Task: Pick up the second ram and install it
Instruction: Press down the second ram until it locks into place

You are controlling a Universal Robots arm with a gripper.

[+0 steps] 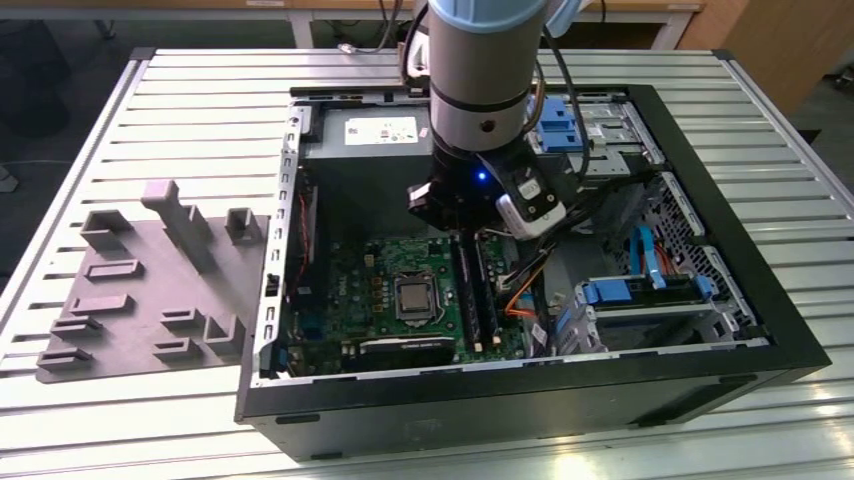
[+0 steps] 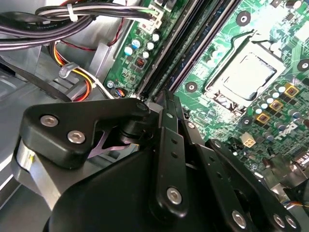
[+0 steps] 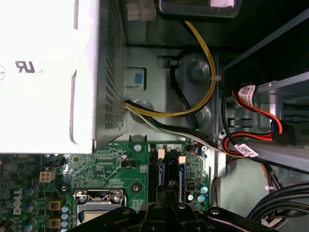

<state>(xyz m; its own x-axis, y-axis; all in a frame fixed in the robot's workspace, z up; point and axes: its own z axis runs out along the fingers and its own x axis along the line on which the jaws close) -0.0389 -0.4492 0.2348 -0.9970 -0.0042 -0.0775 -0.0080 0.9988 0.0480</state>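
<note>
The gripper (image 1: 461, 232) hangs low inside the open case (image 1: 747, 300), right over the slots (image 1: 475, 290) beside the CPU socket (image 1: 415, 297). In the second wrist view its fingers (image 2: 170, 145) sit close together — whether they clamp anything, I cannot tell. The ram (image 1: 481, 300) appears as a dark strip in the slots — upright beneath the gripper.

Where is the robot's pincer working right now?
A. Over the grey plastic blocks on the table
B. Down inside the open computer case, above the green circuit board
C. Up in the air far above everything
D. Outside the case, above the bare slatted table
B: in the exterior view the pincer reaches down inside the open computer case, just above the green circuit board, while the grey plastic blocks sit apart on the exterior view's left.
</note>
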